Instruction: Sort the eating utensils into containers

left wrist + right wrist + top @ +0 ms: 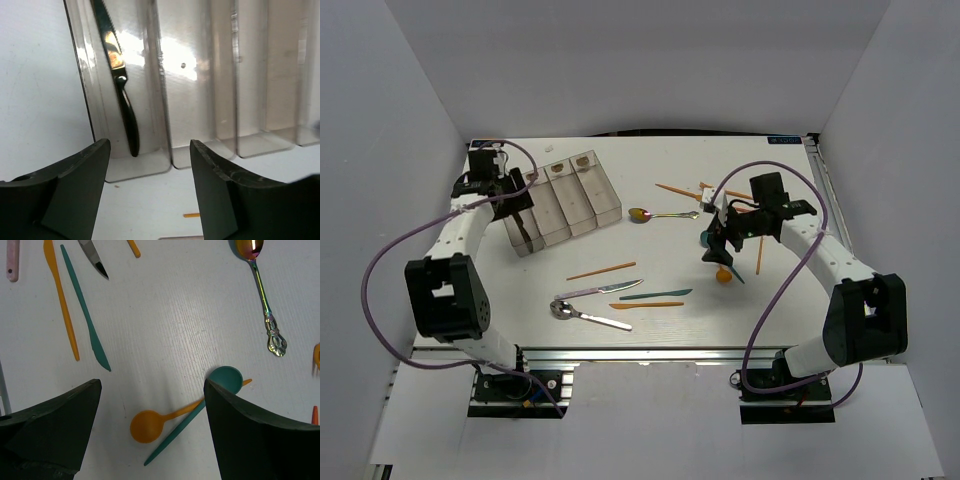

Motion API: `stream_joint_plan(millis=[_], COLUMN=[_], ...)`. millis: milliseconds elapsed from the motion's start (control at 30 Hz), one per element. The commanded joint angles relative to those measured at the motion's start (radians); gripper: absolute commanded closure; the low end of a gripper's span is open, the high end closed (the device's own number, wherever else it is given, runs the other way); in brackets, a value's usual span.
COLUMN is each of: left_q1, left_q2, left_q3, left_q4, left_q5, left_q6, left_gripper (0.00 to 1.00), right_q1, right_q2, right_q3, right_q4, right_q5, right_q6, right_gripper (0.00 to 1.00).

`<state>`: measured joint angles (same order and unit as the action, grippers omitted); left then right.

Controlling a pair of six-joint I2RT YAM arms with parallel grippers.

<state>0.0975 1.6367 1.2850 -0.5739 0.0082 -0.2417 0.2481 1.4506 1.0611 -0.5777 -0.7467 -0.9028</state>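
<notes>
The containers (582, 205) are clear bins in a row at the back left. A dark metal knife (121, 80) lies in the leftmost bin (145, 165). My left gripper (520, 205) hovers open over that bin's near end (150, 145), holding nothing. My right gripper (720, 248) hangs open over an orange spoon (148, 426) crossed by a teal spoon (225, 379), with nothing between its fingers (152, 385). An iridescent spoon (655, 214) lies mid-table. A pink-handled knife (600, 290), teal knife (657, 295), orange knife (647, 305), silver spoon (588, 316) and orange chopstick (601, 270) lie near the front.
More orange utensils (680, 190) lie at the back right, and an orange stick (758, 255) lies beside the right arm. The other three bins (260, 100) look empty. White walls enclose the table on three sides.
</notes>
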Motion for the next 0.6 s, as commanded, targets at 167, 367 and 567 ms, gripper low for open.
stream_joint_plan(millis=[167, 367, 567], left_q1=[0.007, 0.007, 0.005], left_q2=[-0.343, -0.694, -0.934], left_q3=[-0.154, -0.450, -0.676], left_q4=[0.031, 0.143, 0.152], left_q5=[0.160, 0.317, 0.413], left_q6=[-0.186, -0.303, -0.436], left_gripper=[0.24, 0.45, 0.67], right_q1=[0.003, 0.146, 0.367], right_q2=[0.031, 0.031, 0.089], right_q3=[0.122, 0.083, 0.085], right_q4=[-0.125, -0.152, -0.139], right_q5=[-0.045, -0.039, -0.002], right_q6=[-0.105, -0.165, -0.219], right_gripper=[0.11, 0.11, 0.11])
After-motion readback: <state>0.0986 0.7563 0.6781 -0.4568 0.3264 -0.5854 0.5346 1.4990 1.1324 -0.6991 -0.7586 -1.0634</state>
